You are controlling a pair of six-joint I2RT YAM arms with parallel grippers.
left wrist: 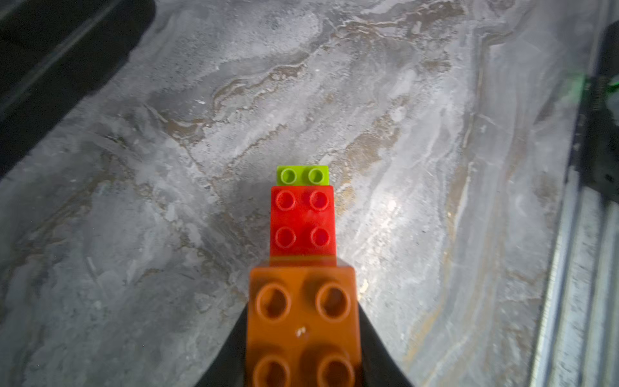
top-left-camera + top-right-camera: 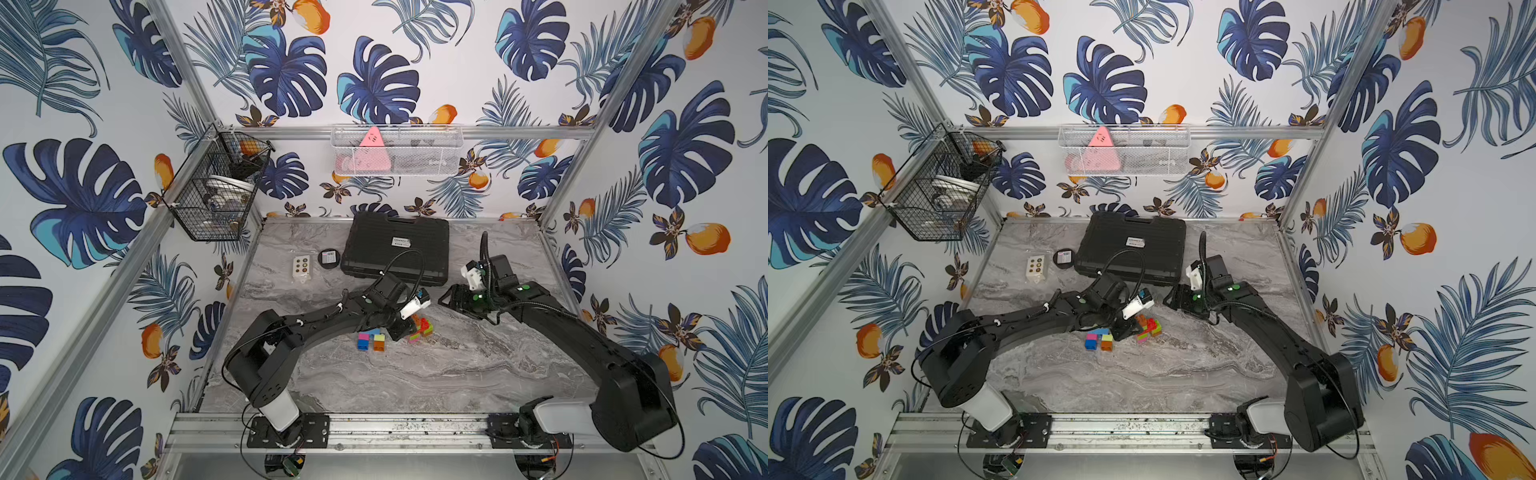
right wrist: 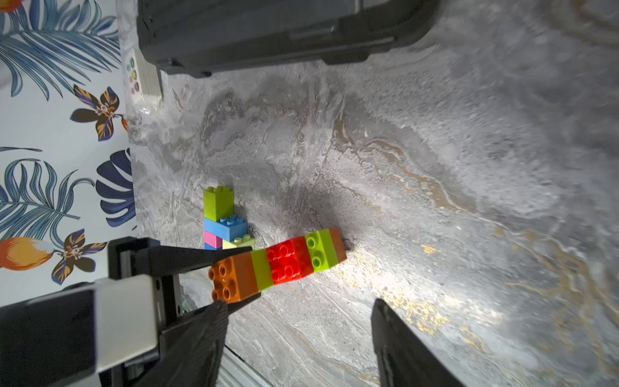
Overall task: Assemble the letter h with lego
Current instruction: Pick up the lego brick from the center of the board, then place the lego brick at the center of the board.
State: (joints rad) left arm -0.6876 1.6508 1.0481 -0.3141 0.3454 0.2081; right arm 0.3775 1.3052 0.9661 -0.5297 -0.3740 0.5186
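Slightly left of the worktop's [image 2: 457, 374] middle we see a brick stack [image 3: 222, 217] of lime, blue and pink lego, standing free. Just right of it, the left gripper [image 1: 303, 338] has its fingers clenched on the orange end brick [image 3: 231, 278] of a brick bar [image 3: 291, 261] running orange, lime, red, lime, orange. Whether the bar's far end touches the worktop we cannot tell. Farther right, near the black case [image 2: 395, 249], the right gripper [image 3: 298, 301] has its fingers released, holding nothing. We judge leverage the main risk. Gripped at one end alone, the bar may pivot or part at a stud joint when pressed, and the nearby stack could be toppled.
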